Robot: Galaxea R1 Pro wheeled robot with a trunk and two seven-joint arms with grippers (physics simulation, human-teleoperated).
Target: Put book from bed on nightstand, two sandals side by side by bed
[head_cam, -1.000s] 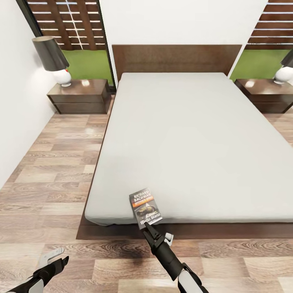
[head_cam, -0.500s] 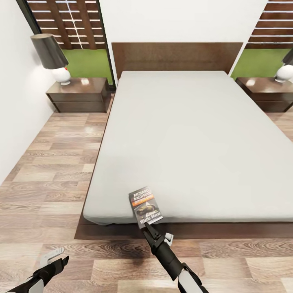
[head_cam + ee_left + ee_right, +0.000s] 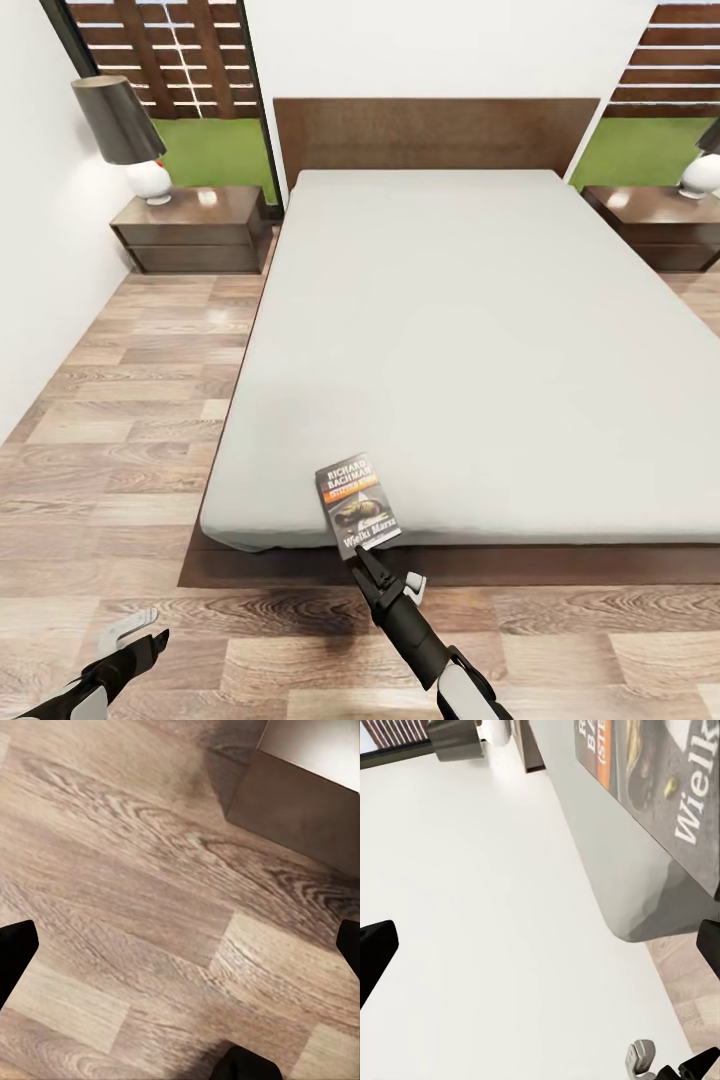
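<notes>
Book, thin dark-covered paperback with orange band (image 3: 358, 507), overhangs pale grey mattress (image 3: 470, 340) at 6 o'clock; right gripper (image 3: 362, 556) touches it, grip state unclear; left gripper (image 3: 135, 632) released

The head camera looks forward and steeply down from beyond the foot of the bed (image 3: 470, 330), taking in the whole mattress up to the headboard (image 3: 430, 135), a nightstand (image 3: 195, 228) at far left, and the wood-plank floor (image 3: 110, 440) near the robot. The left wrist camera points almost straight down at that floor (image 3: 135, 892) from close above, catching a corner of the bed frame (image 3: 300, 814). The right wrist camera sits very near the bed's near edge, rolled sideways, sharing the book (image 3: 660, 787) and mattress (image 3: 600, 870) with the head view.
</notes>
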